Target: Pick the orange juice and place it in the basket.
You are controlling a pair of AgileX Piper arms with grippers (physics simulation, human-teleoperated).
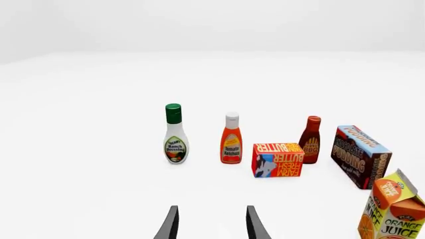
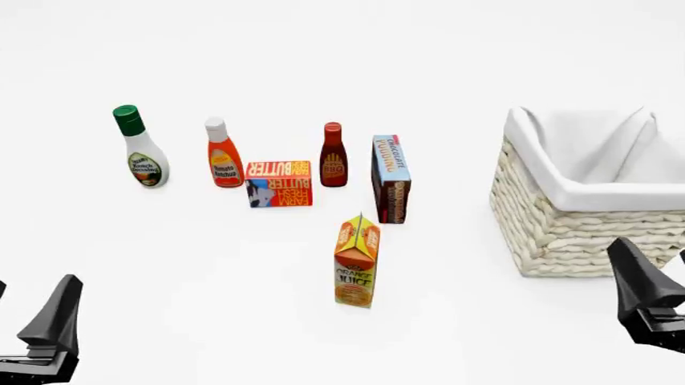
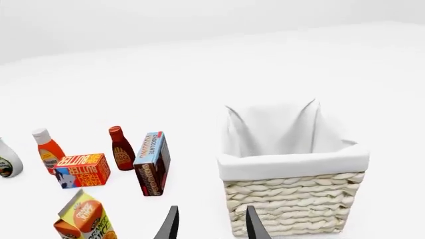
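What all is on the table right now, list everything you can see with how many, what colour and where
orange juice: one, orange and yellow carton, upright, nearest the arms, near the middle.
basket: one, cream wicker with white lining, on the right, nothing visible inside.
ranch dressing bottle: one, white with green cap, far left of the row.
ketchup bottle: one, orange with white cap, right of the ranch.
butter box: one, orange, between the ketchup and the BBQ sauce, slightly nearer.
BBQ sauce bottle: one, dark red, right of the butter.
chocolate pudding box: one, brown and blue, on edge, behind the juice.
left gripper: black, open, holding nothing, lower left.
right gripper: black, open, holding nothing, near the basket.
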